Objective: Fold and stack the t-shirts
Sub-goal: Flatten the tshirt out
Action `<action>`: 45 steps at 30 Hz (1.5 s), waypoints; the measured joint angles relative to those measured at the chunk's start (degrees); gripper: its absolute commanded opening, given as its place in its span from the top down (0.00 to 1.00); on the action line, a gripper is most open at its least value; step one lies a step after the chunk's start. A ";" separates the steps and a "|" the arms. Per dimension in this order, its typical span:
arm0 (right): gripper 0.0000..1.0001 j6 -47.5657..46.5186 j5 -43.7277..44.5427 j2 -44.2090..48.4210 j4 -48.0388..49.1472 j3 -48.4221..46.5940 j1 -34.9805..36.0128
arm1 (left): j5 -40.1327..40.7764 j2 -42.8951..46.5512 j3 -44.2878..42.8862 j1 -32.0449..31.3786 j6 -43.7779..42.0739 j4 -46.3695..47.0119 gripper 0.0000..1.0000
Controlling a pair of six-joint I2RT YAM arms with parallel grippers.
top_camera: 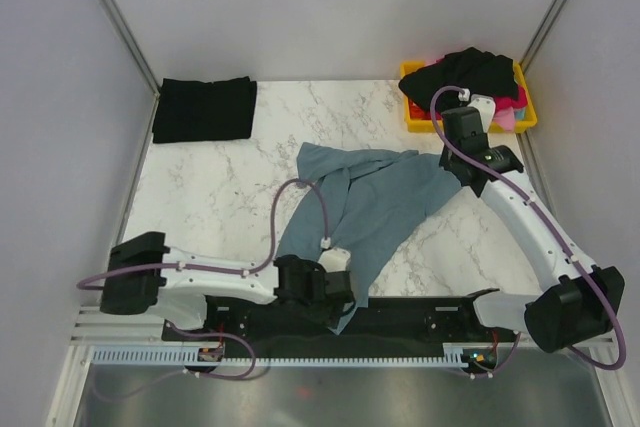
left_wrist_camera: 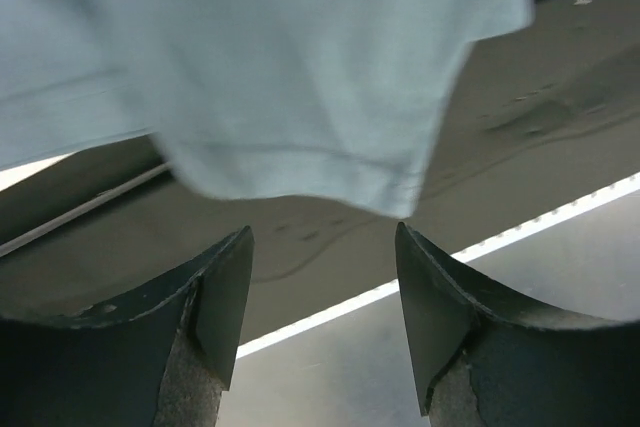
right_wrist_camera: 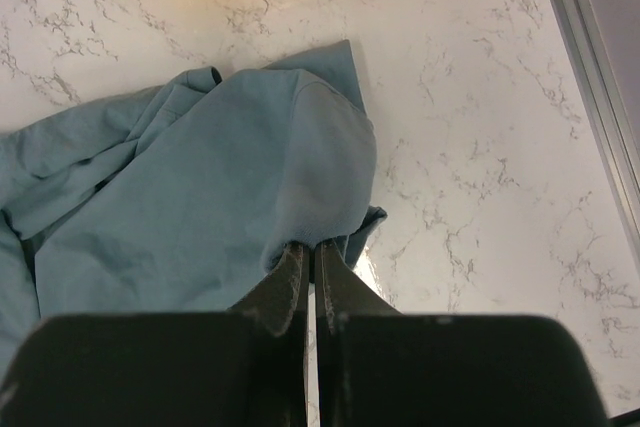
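Left gripper: jaws wide, hem of the blue-grey shirt hangs just above them, not pinched. Right gripper: closed on the shirt's right edge. Shirt lies crumpled mid table, near end draped off the near edge. Risk: left closes short of the hem and grabs nothing, or catches 2 layers, skewing the fold.

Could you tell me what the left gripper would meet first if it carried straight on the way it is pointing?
Most likely the hem of the blue-grey shirt, hanging just ahead of the left gripper's open jaws, though depth is hard to judge.
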State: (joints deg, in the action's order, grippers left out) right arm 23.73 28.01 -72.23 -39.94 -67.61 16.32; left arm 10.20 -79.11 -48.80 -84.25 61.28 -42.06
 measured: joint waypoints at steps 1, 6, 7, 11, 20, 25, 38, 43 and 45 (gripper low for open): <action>1.00 0.00 -0.24 0.00 0.09 0.24 0.00 | 0.22 -2.73 -1.92 -1.09 -0.02 0.42 0.34; 1.00 0.00 -1.29 0.02 0.15 0.85 -0.07 | 0.22 -13.33 -11.43 -3.91 -0.57 2.93 0.37; 1.00 0.00 -1.33 0.07 0.15 0.87 -0.09 | 0.20 -14.27 -12.15 -4.02 -0.66 3.34 0.39; 1.00 -0.04 -1.66 0.70 0.26 1.27 -0.44 | 0.20 -15.08 -12.20 -4.02 -0.61 2.95 0.41; 1.00 -0.22 -2.49 1.09 0.39 1.60 -1.25 | 0.20 -18.01 -11.91 -5.88 -0.50 1.75 0.47; 1.00 -0.52 -2.67 1.09 0.44 1.60 -1.60 | 0.26 -19.41 -11.56 -5.99 0.66 1.49 0.59; 1.00 -0.63 -3.34 1.68 0.02 1.46 -1.70 | 7.91 -18.91 -16.57 -6.10 2.12 -11.19 0.98; 1.00 -0.61 -5.25 4.81 -2.67 -3.02 -1.81 | 16.70 -11.85 -28.63 -5.64 2.84 -25.73 0.98; 1.00 -0.66 -6.25 7.65 -3.74 -6.86 -1.86 | 20.87 -6.86 -36.00 -5.09 2.49 -28.48 0.98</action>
State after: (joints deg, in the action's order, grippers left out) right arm 23.07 21.76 -64.58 -43.68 -74.48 14.46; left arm 31.07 -85.97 -84.79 -89.34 63.77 -70.54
